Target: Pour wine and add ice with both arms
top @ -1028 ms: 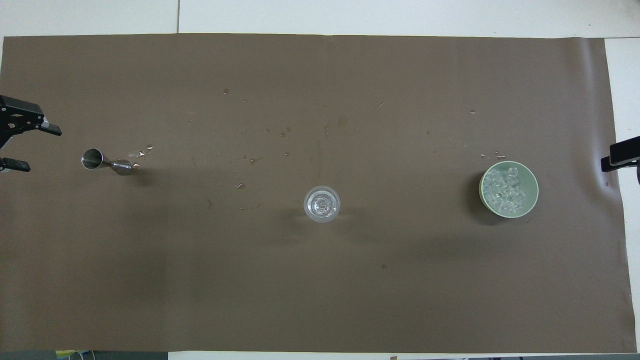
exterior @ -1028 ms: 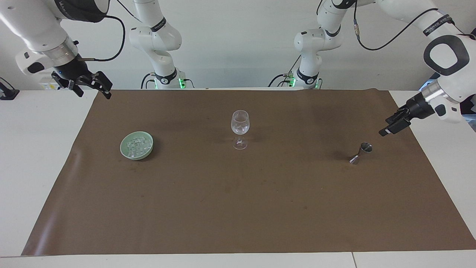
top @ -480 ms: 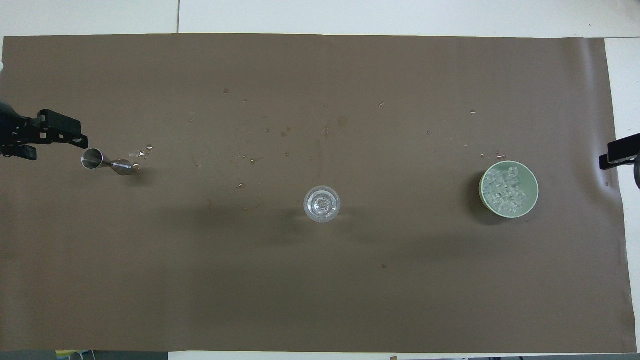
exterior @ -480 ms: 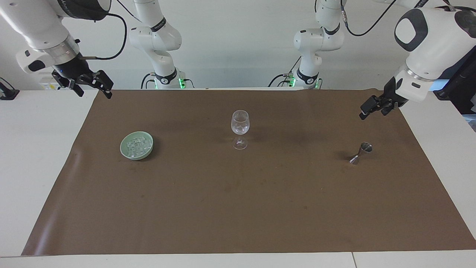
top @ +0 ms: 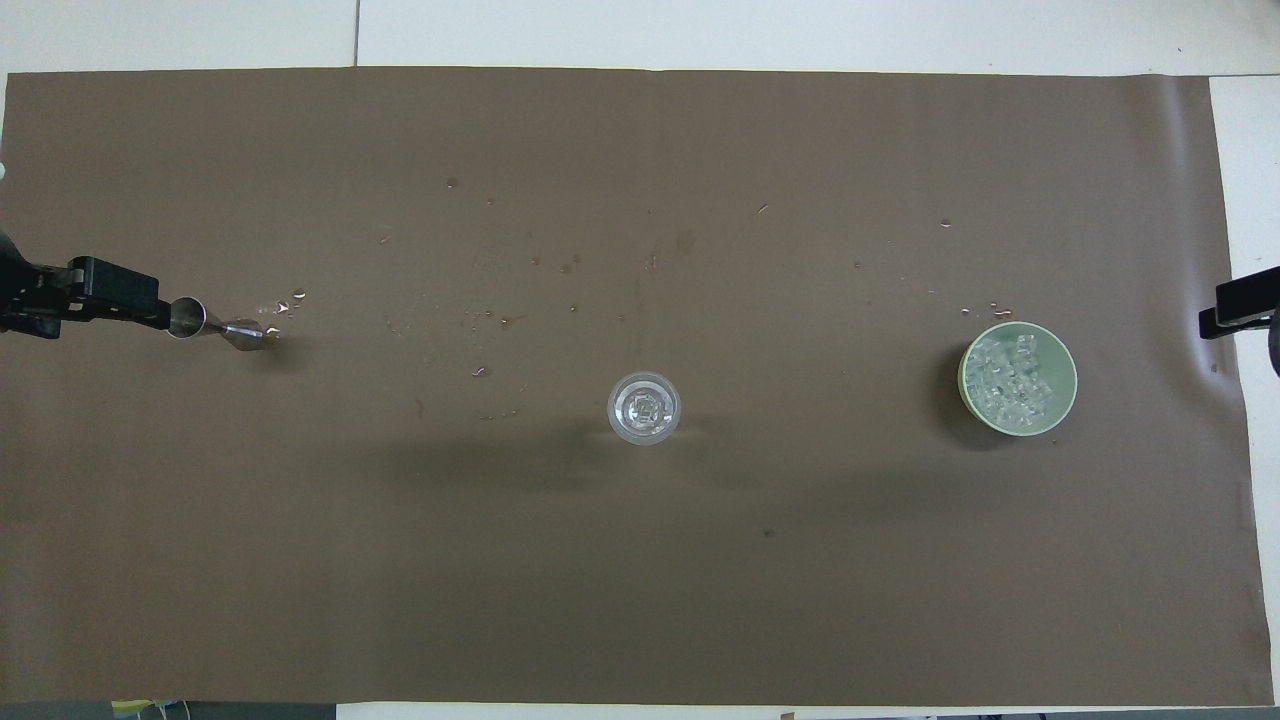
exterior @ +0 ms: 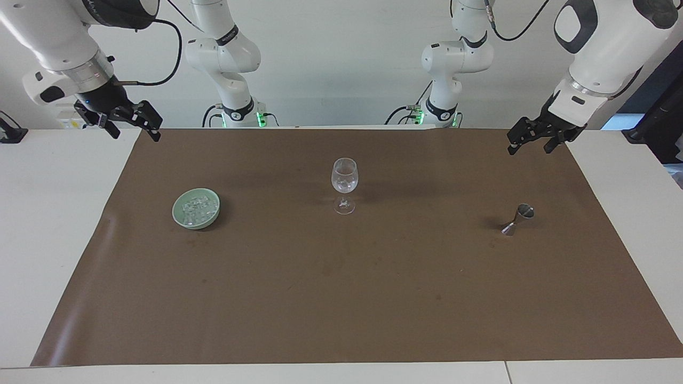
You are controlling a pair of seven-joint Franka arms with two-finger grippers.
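My left hand [exterior: 527,140], wide and empty, hangs near the bench corner; jigger [exterior: 517,220] stands upright, below it, toward mid-bench.

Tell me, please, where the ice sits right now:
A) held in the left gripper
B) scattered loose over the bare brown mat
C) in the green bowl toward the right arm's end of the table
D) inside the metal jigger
C: the ice lies piled in the green bowl toward the right arm's end of the table, with both the left gripper and the right gripper raised, open and empty.
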